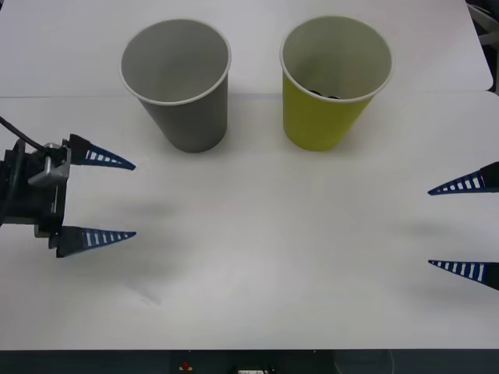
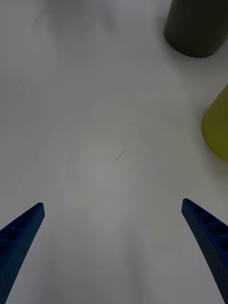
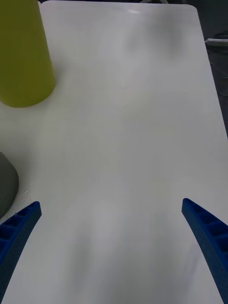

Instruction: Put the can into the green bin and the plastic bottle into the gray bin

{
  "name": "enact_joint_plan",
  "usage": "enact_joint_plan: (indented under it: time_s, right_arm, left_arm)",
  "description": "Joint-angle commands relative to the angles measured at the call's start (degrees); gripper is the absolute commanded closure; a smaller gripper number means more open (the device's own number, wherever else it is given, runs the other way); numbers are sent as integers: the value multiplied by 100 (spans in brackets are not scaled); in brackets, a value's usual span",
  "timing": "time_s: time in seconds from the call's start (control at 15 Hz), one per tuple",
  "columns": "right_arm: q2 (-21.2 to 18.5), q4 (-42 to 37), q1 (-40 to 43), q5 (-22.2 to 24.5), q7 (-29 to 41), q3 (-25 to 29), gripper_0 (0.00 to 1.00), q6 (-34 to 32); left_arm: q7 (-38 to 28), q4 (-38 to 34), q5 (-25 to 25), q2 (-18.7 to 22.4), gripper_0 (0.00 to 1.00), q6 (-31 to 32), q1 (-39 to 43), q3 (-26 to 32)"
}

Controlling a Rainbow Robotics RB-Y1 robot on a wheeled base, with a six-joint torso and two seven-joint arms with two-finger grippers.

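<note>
My left gripper (image 1: 135,199) is spread wide and empty, high at the table's left side; right gripper (image 1: 429,227) likewise wide and empty at the right. Beyond and between them stand the gray bin (image 1: 181,93) and green bin (image 1: 331,93), close side by side. Something dark lies inside the green bin, probably the can (image 1: 327,94). I'd judge sorting finished; keep both arms clear of the bins while parking.
</note>
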State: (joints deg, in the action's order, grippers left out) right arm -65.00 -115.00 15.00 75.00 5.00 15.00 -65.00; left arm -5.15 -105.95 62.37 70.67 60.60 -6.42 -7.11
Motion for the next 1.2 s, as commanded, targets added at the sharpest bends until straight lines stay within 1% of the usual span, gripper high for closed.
enact_joint_plan:
  time_s: [0.07, 0.13, 0.27, 0.67, 0.8, 1.2]
  right_arm:
    - [0, 0, 0, 0, 0, 0, 0, 0]
    - [0, 0, 0, 0, 0, 0, 0, 0]
    - [0, 0, 0, 0, 0, 0, 0, 0]
    - [0, 0, 0, 0, 0, 0, 0, 0]
    - [0, 0, 0, 0, 0, 0, 0, 0]
    - [0, 0, 0, 0, 0, 0, 0, 0]
  left_arm:
    - [550, 505, -172, 26, 0, 576, 0, 87]
    - [735, 655, -207, 52, 0, 743, 9, 105]
    - [1095, 786, -313, 123, 0, 795, 238, 219]
    - [1324, 558, -304, 175, 0, 795, 1196, 966]
    - [1420, 558, -216, 175, 0, 795, 1301, 1045]
    - [1499, 584, -181, 175, 0, 795, 1328, 1063]
